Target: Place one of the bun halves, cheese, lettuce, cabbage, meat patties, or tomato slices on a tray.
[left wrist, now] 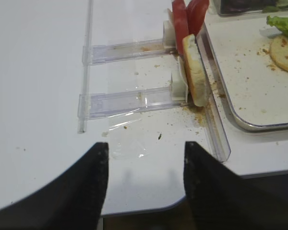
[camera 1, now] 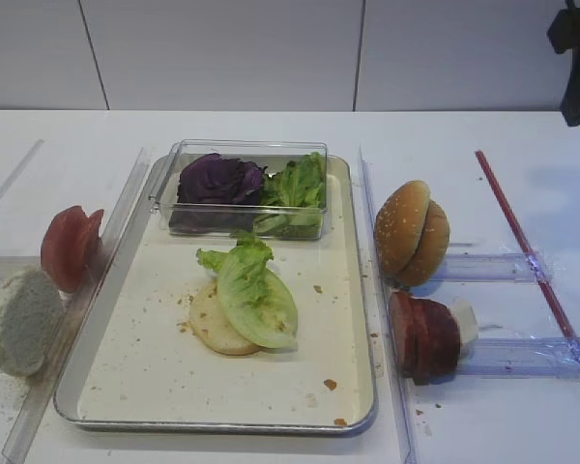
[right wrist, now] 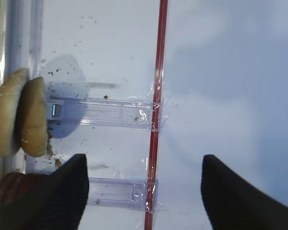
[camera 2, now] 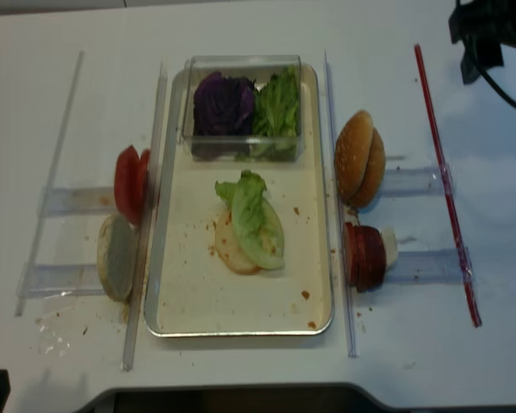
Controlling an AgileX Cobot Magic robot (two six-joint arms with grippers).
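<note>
My right gripper [right wrist: 144, 191] hangs spread and empty, far right of the tray [camera 1: 353, 290]. The lettuce [camera 1: 254, 295] already lies on a flat bun half [camera 1: 205, 324] there. Reaching for the meat patties [camera 1: 421, 333] risks toppling the stack.

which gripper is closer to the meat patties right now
Right. The right gripper hovers over the table well behind and to the right of the meat patties, which show beside its jaw in the wrist view. The left gripper is across the tray, near the pale bun half.
</note>
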